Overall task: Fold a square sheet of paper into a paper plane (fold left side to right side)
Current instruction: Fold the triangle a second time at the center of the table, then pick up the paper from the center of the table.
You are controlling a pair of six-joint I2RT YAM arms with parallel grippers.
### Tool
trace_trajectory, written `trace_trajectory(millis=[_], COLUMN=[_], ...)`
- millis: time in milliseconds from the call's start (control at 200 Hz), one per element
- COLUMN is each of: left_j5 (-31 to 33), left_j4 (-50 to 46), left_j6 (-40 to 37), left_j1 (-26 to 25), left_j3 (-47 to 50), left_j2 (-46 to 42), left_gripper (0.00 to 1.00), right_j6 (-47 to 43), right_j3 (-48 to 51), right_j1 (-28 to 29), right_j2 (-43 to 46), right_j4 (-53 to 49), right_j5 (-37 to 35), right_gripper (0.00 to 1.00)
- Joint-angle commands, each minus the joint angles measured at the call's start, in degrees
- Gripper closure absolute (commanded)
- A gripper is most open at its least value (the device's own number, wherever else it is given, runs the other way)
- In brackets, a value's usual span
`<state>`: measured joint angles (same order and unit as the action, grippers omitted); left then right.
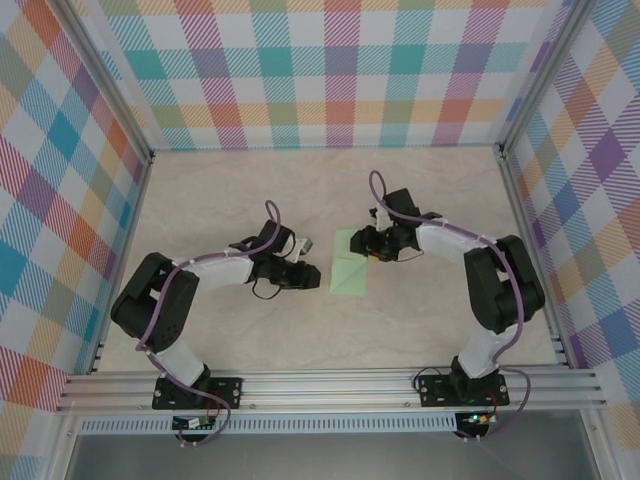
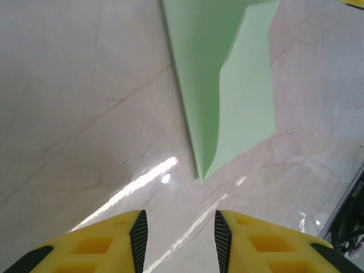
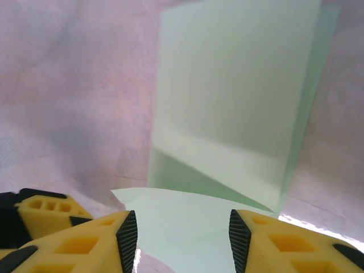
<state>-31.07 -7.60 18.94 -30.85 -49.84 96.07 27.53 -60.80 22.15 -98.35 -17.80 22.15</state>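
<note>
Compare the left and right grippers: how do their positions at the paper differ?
The left gripper hangs over table, short of the paper; the right gripper hangs over the paper, a flap showing between its fingers. From above, the left gripper is beside the paper's left edge, the right gripper at its far end. Both stand open, with yellow fingers.

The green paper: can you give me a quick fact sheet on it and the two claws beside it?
Paper: square sheet of paper, pale green, partly folded, layers not pressed flat
Resting on: table, between the two arms
Left gripper: open, empty, just short of the paper's pointed corner
Right gripper: open, a loose flap of the paper showing between its fingers
Plane finished: no
</note>
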Motion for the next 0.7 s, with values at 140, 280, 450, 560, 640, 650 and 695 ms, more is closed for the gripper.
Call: trace_trajectory(millis=[140,280,450,560,640,650,695], left_j5=[-2.3,-4.2,-4.7,-4.5,-3.5,-3.4,-3.0], left_j4=[5.8,5.9,5.8,5.9,5.8,5.8,5.8], left_j6=[3.5,3.5,3.3,3.2,3.0,2.9,2.9], left_j1=[1.0,1.0,1.0,1.0,1.2,1.2,1.4], left_j3=[-9.3,-13.6,-14.8,-14.5,-13.7,-13.6,-12.9], left_j2=[8.9,13.6,15.4,15.1,13.8,13.6,12.8], left_gripper=[0.56,0.57,0.65,0.86,0.97,0.98,0.99], right_j6=[-2.7,-2.6,-1.5,-1.4,-0.6,-0.4,0.7], right_j3=[7.0,10.4,12.2,12.0,11.8,11.8,11.8], right_j1=[-3.2,-3.2,-3.2,-3.0,-3.1,-3.1,-3.0], right_j2=[11.1,12.9,12.0,10.4,8.7,8.5,7.4], right_j4=[-4.1,-2.6,-0.3,0.7,1.8,2.0,3.3], right_j5=[-3.0,-0.1,3.4,5.2,6.7,6.9,8.0], right_gripper=[0.34,0.3,0.3,0.31,0.32,0.31,0.3])
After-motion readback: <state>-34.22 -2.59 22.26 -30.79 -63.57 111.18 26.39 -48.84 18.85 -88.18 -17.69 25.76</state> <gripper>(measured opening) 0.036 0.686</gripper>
